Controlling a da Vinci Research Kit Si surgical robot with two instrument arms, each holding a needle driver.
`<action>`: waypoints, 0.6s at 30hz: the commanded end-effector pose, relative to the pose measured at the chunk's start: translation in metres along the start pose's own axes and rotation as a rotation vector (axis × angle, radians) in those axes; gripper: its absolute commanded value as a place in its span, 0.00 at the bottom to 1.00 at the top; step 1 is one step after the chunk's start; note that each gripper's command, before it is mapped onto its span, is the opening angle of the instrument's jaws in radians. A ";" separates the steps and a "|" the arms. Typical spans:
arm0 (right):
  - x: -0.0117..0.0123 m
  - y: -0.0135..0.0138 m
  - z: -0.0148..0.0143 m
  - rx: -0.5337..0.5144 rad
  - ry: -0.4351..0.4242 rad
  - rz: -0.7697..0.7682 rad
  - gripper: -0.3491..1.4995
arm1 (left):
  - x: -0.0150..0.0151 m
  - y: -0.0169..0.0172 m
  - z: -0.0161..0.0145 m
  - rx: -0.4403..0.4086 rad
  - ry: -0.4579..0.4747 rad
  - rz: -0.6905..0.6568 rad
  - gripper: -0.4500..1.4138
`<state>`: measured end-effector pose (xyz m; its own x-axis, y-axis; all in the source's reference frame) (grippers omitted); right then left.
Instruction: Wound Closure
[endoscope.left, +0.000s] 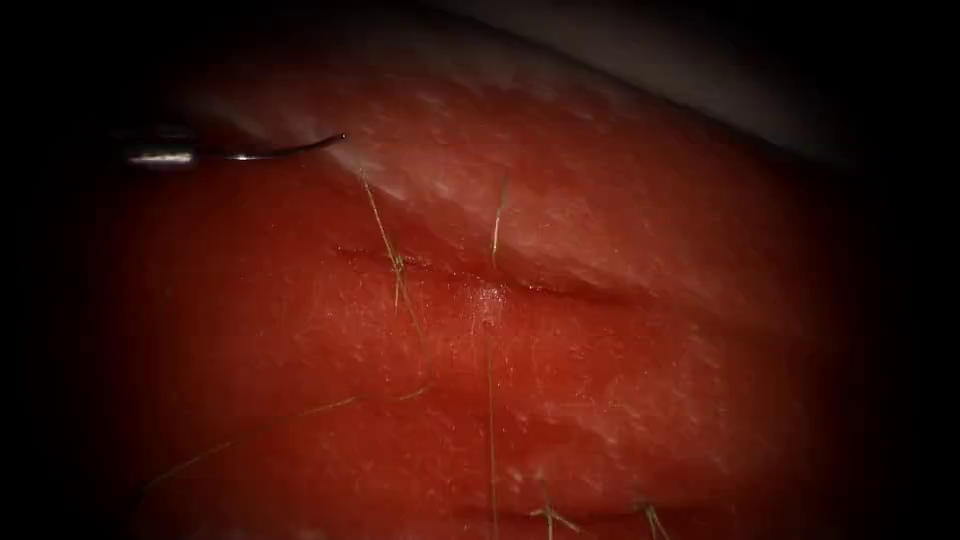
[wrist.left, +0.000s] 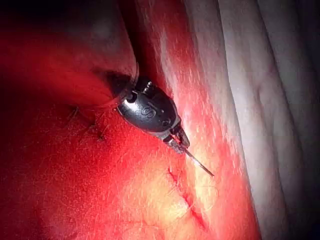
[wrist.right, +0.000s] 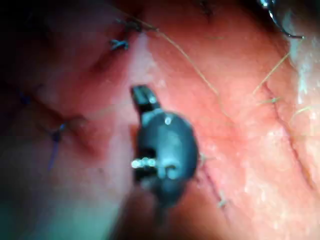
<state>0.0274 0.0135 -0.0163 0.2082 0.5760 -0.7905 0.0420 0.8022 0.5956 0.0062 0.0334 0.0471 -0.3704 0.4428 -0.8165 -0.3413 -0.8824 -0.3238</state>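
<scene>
The tissue (endoscope.left: 620, 380) carries a shallow cut (endoscope.left: 480, 285) across its middle, also seen in the left wrist view as cut (wrist.left: 186, 201). My left tool (endoscope.left: 160, 157) sits far left of the cut, shut on the curved needle (endoscope.left: 290, 151). The needle's free length ends beyond the cut's left end, clear of the tissue. Up close, the left tool (wrist.left: 176, 141) grips the needle (wrist.left: 200, 165) with the sharp end sticking out. Thread (endoscope.left: 400, 290) crosses the cut and trails off left. My right tool (wrist.right: 144, 97) hovers over the tissue, jaws together, holding nothing I can see.
A second thread (endoscope.left: 490, 400) runs straight down across the cut. Knotted cut ends (endoscope.left: 548, 516) stand at the near edge. Older stitches (wrist.right: 119, 45) with blue thread (wrist.right: 55, 135) lie near the right tool. Pale tissue rim (endoscope.left: 620, 90) borders the far side.
</scene>
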 end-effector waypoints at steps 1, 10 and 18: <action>0.0001 0.0009 0.0007 -0.033 0.000 -0.016 0.21 | -0.0004 0.0002 0.0007 -0.001 0.001 0.000 0.05; -0.0002 0.0107 -0.0015 -0.253 -0.011 -0.081 0.83 | -0.0005 0.0002 0.0007 -0.002 -0.002 0.000 0.05; -0.0053 0.0179 0.0004 -0.326 -0.006 -0.105 0.83 | -0.0004 0.0002 0.0006 -0.003 -0.002 0.000 0.05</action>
<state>0.0269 0.0246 -0.0015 0.2273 0.4866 -0.8435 -0.2556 0.8656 0.4305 0.0063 0.0334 0.0470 -0.3729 0.4427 -0.8154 -0.3397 -0.8830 -0.3240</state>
